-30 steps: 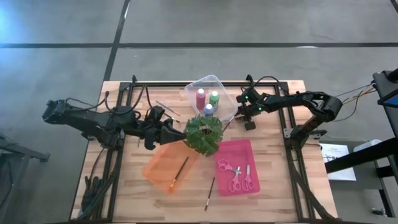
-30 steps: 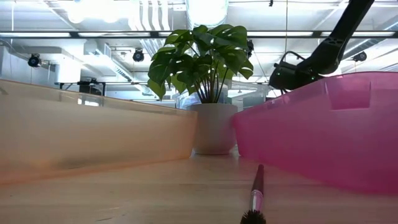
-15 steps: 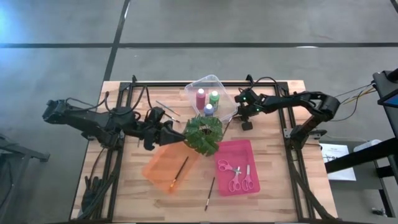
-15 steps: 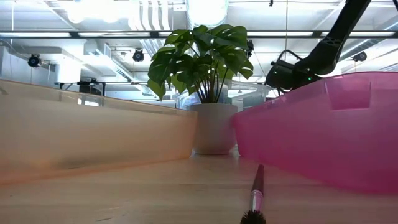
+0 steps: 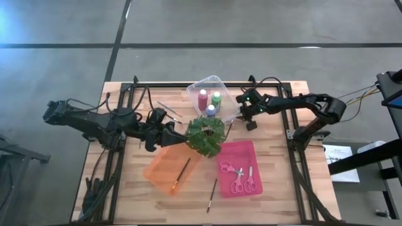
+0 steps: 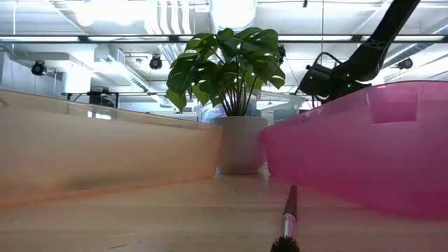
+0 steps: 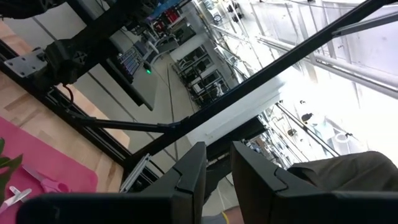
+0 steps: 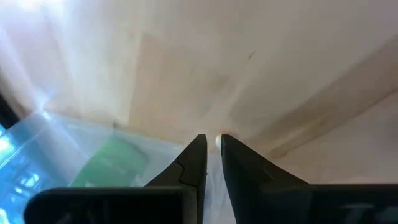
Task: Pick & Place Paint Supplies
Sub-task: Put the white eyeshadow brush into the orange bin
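Scanning leftward first, I see my left claw (image 5: 179, 135) nearly closed and empty beside the leafy green plant (image 5: 205, 135), three small paint bottles (image 5: 210, 100) in the clear plastic tub (image 5: 230, 100), and my right claw (image 5: 239, 102), closed on a paintbrush, at its rim.

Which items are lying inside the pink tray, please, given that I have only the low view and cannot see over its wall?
Observer: Two pairs of pink-handled scissors lie in the pink tray.
Operator: Thank you. What about the orange tray?
Observer: One dark-handled paintbrush lies in the orange tray.
Operator: And where is the right hand?
Observer: The right hand is just beside the right side of the clear tray, behind the plant.
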`<state>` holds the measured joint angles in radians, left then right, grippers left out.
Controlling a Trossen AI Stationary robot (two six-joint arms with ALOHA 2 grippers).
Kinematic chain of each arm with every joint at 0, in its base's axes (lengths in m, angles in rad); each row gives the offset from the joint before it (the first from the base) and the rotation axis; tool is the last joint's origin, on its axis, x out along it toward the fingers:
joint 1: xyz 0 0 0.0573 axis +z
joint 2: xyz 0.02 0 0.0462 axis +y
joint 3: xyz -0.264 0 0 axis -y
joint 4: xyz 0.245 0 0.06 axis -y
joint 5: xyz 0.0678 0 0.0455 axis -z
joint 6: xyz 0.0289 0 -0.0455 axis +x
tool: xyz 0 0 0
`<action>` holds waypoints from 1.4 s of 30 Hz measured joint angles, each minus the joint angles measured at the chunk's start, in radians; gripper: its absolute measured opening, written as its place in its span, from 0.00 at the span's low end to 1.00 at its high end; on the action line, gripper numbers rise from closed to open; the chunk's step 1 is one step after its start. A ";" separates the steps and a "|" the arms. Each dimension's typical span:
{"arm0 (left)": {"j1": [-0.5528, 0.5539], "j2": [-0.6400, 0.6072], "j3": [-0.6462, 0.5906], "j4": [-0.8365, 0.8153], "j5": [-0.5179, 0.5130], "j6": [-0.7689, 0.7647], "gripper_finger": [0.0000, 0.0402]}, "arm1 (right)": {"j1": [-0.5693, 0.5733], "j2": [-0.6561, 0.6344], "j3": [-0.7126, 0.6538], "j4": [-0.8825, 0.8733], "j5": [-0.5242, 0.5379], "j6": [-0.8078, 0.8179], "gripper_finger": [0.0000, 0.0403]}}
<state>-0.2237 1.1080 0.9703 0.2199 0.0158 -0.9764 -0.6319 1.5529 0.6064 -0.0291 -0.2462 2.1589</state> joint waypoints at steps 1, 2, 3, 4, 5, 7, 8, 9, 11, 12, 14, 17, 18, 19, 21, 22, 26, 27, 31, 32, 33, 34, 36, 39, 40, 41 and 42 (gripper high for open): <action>0.000 0.000 0.000 0.000 0.000 0.000 0.21 | 0.000 -0.009 -0.002 0.001 0.003 -0.007 0.12; 0.000 0.000 0.000 0.000 0.000 0.000 0.21 | 0.001 -0.018 -0.005 0.001 0.011 -0.015 0.12; 0.000 0.000 0.000 0.000 0.000 0.000 0.21 | 0.000 -0.026 -0.007 0.002 0.020 -0.020 0.12; 0.000 0.000 0.000 0.000 0.000 0.000 0.21 | 0.000 -0.030 -0.009 0.008 0.024 -0.027 0.11; 0.000 0.000 0.000 0.000 -0.001 0.000 0.21 | -0.003 -0.030 -0.012 0.011 0.026 -0.031 0.11; 0.000 0.000 0.000 0.000 -0.005 0.000 0.21 | -0.004 -0.027 -0.020 0.009 0.026 -0.044 0.11; 0.000 0.000 0.000 0.000 -0.006 0.000 0.21 | -0.004 -0.022 -0.022 0.012 0.026 -0.046 0.11; 0.000 0.000 0.000 0.000 -0.007 0.000 0.21 | -0.003 -0.017 -0.024 0.028 0.025 -0.044 0.11; 0.000 0.000 0.000 0.000 -0.013 0.000 0.21 | -0.001 -0.009 -0.032 0.085 0.024 -0.033 0.11; 0.000 0.000 0.000 0.000 -0.013 0.000 0.21 | 0.000 -0.006 -0.035 0.122 0.024 -0.020 0.11; 0.000 0.000 0.000 0.000 -0.014 -0.001 0.21 | 0.000 0.002 -0.036 0.178 0.022 0.013 0.12; 0.000 0.000 0.000 0.000 -0.016 -0.016 0.21 | -0.001 0.011 -0.037 0.198 0.022 0.044 0.12; 0.000 0.000 0.000 0.000 -0.016 -0.016 0.21 | -0.001 0.014 -0.037 0.199 0.019 0.044 0.12; 0.000 0.000 0.000 0.000 -0.017 -0.017 0.21 | -0.001 0.016 -0.040 0.199 0.009 0.040 0.12; 0.000 0.000 0.000 0.000 -0.016 -0.017 0.21 | 0.001 0.022 -0.049 0.200 -0.007 0.038 0.12; 0.000 0.000 0.000 0.000 -0.017 -0.020 0.21 | 0.005 0.024 -0.057 0.194 -0.009 0.040 0.12; 0.000 0.000 0.000 0.000 -0.020 -0.027 0.21 | 0.019 0.035 -0.074 0.194 -0.010 0.041 0.12; 0.000 0.000 0.000 0.000 -0.021 -0.027 0.21 | 0.020 0.035 -0.078 0.198 -0.009 0.043 0.12; 0.000 0.000 0.000 0.000 -0.024 -0.034 0.21 | 0.024 0.031 -0.096 0.207 -0.003 0.037 0.12; 0.000 0.000 0.000 0.000 -0.024 -0.047 0.21 | 0.024 0.027 -0.102 0.206 -0.009 0.033 0.12; 0.000 0.000 0.000 -0.001 -0.024 -0.053 0.21 | 0.023 0.020 -0.110 0.204 -0.016 0.029 0.12; 0.000 0.000 0.000 -0.001 -0.024 -0.053 0.21 | 0.024 0.011 -0.118 0.202 -0.020 0.019 0.12; 0.000 0.000 0.000 -0.002 -0.024 -0.053 0.21 | 0.025 -0.016 -0.136 0.182 -0.024 -0.003 0.12; 0.000 0.000 0.000 -0.002 -0.024 -0.051 0.21 | 0.025 -0.085 -0.157 0.080 -0.027 -0.020 0.12; 0.000 0.000 0.000 -0.002 -0.024 -0.048 0.21 | 0.025 -0.114 -0.166 0.041 -0.022 -0.023 0.12; 0.000 0.000 0.000 -0.002 -0.024 -0.046 0.21 | 0.024 -0.142 -0.176 0.006 -0.011 -0.027 0.12; 0.000 0.000 0.000 -0.002 -0.024 -0.045 0.21 | 0.024 -0.171 -0.186 -0.021 0.000 -0.028 0.12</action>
<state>-0.2234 1.1080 0.9703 0.2176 -0.0082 -1.0218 -0.6079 1.3815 0.4200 -0.0500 -0.2466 2.1306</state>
